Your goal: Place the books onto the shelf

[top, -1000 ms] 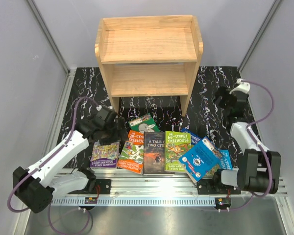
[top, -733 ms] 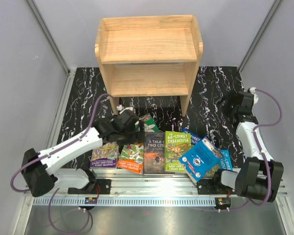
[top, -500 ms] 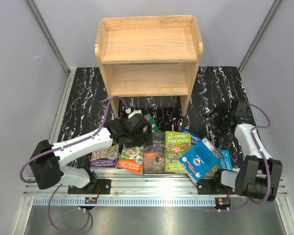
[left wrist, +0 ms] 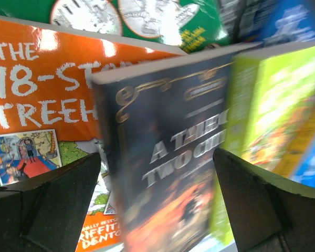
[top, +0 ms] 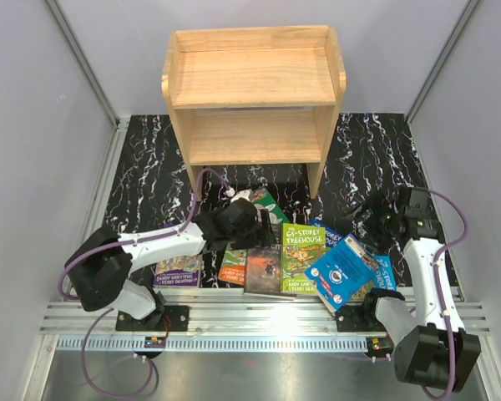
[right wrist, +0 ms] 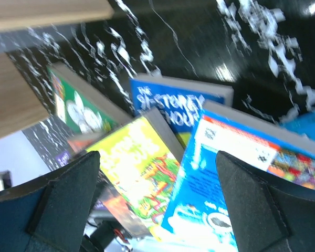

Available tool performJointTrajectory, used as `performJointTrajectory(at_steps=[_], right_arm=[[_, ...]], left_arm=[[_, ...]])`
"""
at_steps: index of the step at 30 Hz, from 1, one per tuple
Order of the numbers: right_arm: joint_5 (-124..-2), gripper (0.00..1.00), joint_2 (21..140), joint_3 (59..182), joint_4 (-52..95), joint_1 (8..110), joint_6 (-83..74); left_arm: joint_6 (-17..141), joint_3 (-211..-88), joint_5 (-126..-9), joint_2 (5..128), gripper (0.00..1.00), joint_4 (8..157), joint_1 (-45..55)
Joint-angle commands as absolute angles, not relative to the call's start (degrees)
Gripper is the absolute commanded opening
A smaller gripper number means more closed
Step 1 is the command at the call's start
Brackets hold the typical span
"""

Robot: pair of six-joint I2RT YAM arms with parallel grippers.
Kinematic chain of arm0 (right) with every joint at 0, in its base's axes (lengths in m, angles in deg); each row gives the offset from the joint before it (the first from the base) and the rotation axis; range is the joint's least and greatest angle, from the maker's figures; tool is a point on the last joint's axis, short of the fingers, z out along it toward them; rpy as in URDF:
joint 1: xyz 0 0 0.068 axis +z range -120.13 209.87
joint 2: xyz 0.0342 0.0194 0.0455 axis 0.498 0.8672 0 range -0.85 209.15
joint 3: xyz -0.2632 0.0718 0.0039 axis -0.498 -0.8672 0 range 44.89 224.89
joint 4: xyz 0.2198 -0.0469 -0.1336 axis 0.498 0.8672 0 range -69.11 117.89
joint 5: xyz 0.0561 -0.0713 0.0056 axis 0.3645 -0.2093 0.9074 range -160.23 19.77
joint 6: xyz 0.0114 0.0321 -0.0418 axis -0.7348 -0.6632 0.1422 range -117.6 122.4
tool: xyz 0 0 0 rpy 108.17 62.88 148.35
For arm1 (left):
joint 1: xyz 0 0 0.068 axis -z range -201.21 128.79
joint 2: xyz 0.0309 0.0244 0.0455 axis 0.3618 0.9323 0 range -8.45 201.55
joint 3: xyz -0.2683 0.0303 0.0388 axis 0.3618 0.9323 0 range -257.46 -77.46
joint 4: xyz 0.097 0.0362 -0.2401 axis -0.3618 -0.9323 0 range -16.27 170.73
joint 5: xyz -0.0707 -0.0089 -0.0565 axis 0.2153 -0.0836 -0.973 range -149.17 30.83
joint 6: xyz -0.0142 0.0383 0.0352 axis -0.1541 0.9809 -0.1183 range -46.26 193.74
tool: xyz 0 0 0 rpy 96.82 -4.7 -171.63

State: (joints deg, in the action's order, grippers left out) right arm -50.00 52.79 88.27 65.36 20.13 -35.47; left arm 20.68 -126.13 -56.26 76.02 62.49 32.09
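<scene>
Several books lie in a row near the front edge: purple [top: 177, 271], orange [top: 233, 266], the dark "Tale of Two Cities" [top: 264, 271], lime green [top: 303, 251] and bright blue [top: 341, 271]. A green coin cover [top: 270, 206] and a blue Treehouse [top: 328, 230] lie behind them. The wooden shelf [top: 255, 88] stands at the back with both tiers bare. My left gripper [top: 255, 236] hovers open over the dark book [left wrist: 168, 157], its fingers [left wrist: 47, 199] wide on either side. My right gripper [top: 359, 219] is open above the lime green [right wrist: 142, 168] and bright blue [right wrist: 226, 173] books.
The black marbled mat [top: 150, 167] covers the table between grey side walls. An aluminium rail [top: 259, 322] runs along the front edge. The shelf's leg [right wrist: 16, 94] shows at the left of the right wrist view.
My left arm has stretched right from the purple and orange books to the dark one. My right arm has swung from the back right down toward the blue books. Both grippers stayed open.
</scene>
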Motion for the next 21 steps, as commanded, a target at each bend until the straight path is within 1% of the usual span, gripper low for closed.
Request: performJointTrajectory(at_steps=[1, 3, 4, 5, 6, 7, 8, 10, 15, 16, 17, 21], right_arm=[[-50.10, 1.00, 48.99, 86.91, 68.62, 20.46, -36.19], [-50.63, 1.00, 48.11, 86.82, 69.49, 20.46, -36.71], [-50.71, 1.00, 47.06, 86.82, 70.11, 20.46, -37.15], [-50.80, 1.00, 46.53, 86.56, 70.37, 20.46, -37.50], [-50.80, 1.00, 45.82, 86.47, 70.55, 20.46, -37.94], [-50.72, 1.00, 44.69, 86.21, 70.90, 20.46, -38.12], [-50.98, 1.00, 43.98, 86.12, 71.69, 20.46, -38.21], [-51.33, 1.00, 42.92, 86.38, 73.00, 20.46, -37.77], [-50.63, 1.00, 42.30, 87.52, 74.60, 20.46, -37.50], [-50.02, 1.00, 42.30, 88.04, 74.33, 20.46, -37.59], [-48.44, 1.00, 42.39, 88.40, 74.16, 20.46, -37.68], [-41.94, 1.00, 43.35, 91.29, 71.96, 20.46, -38.64]], left_arm=[[15.48, -118.78, -64.62, 83.92, 0.92, 79.66, 32.58], [14.51, -118.51, -66.47, 84.97, 0.74, 83.62, 32.58], [14.50, -118.77, -66.99, 85.94, 0.55, 84.07, 32.58], [14.50, -119.21, -67.26, 86.29, 0.46, 83.99, 32.58], [14.59, -119.91, -67.52, 86.47, 0.34, 83.81, 32.58], [14.59, -120.35, -67.61, 86.47, 0.10, 83.20, 32.49], [14.68, -120.62, -67.44, 86.12, 0.00, 81.80, 32.49], [15.20, -121.06, -66.91, 84.20, 0.00, 80.83, 32.58], [18.19, -123.60, -64.28, 78.14, 0.00, 71.08, 32.58], [18.63, -124.30, -62.44, 75.43, 0.00, 69.06, 32.58], [19.07, -124.83, -61.47, 73.92, 0.00, 64.87, 32.58], [23.10, -131.23, -57.25, 66.54, 0.00, 56.40, 32.49]])
